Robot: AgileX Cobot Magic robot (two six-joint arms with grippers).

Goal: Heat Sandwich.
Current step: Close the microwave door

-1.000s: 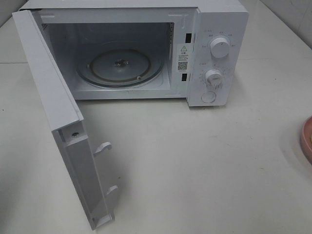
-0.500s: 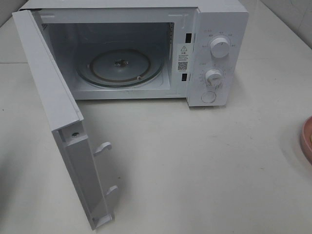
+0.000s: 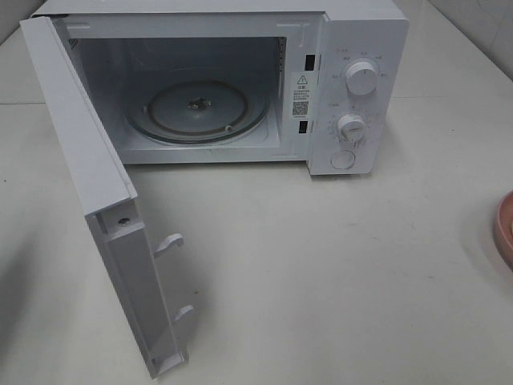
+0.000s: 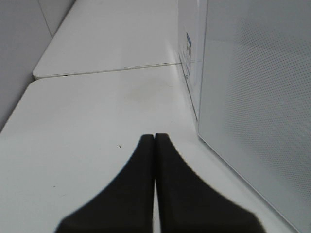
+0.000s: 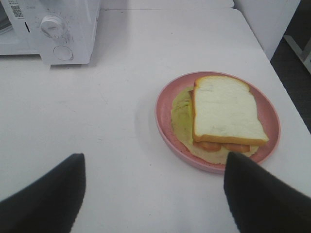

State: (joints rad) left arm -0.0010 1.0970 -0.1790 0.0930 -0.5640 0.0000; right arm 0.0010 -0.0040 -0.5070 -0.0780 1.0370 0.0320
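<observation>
The sandwich (image 5: 224,109), white bread with tan crust over a yellowish layer, lies on a round pink plate (image 5: 165,119). My right gripper (image 5: 154,167) hovers open just short of the plate, its two dark fingers (image 5: 46,196) spread wide with nothing between them. In the exterior high view only the plate's edge (image 3: 504,228) shows at the far right, and neither arm appears. The white microwave (image 3: 353,48) stands with its door (image 3: 88,184) swung open and its glass turntable (image 3: 196,108) bare. My left gripper (image 4: 154,138) is shut and empty, low over the table beside the open door (image 4: 257,107).
The microwave's control panel with two knobs (image 3: 361,79) and a round button faces front. The open door juts out toward the front left of the white table (image 3: 321,273). The table's right edge (image 5: 272,68) runs close to the right of the plate.
</observation>
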